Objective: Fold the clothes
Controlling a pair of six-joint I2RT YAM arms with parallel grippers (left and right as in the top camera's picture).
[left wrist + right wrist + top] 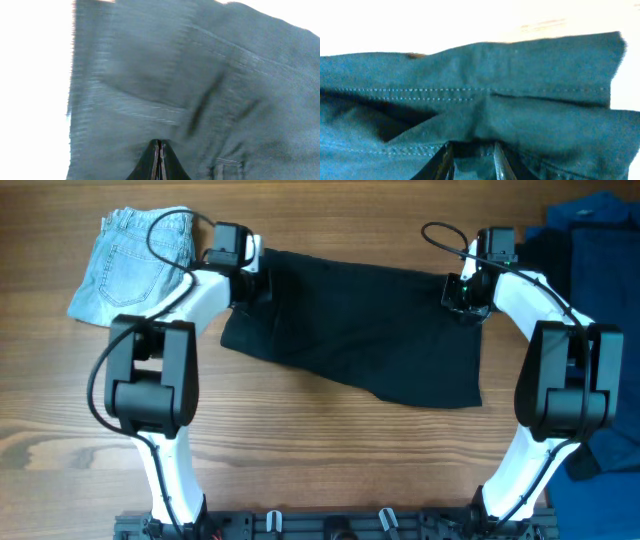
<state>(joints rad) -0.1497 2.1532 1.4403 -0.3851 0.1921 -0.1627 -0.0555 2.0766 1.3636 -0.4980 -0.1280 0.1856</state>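
Observation:
A black garment lies spread across the middle of the wooden table, and its lower right part reaches toward the front. My left gripper is at its upper left corner. In the left wrist view the jaws are pressed together on the dark cloth. My right gripper is at the upper right corner. In the right wrist view the fingers are partly open at the stitched hem.
A folded pair of light blue jeans lies at the back left, just left of my left arm. A pile of dark blue clothes sits at the right edge. Bare wood table shows in front of the garment.

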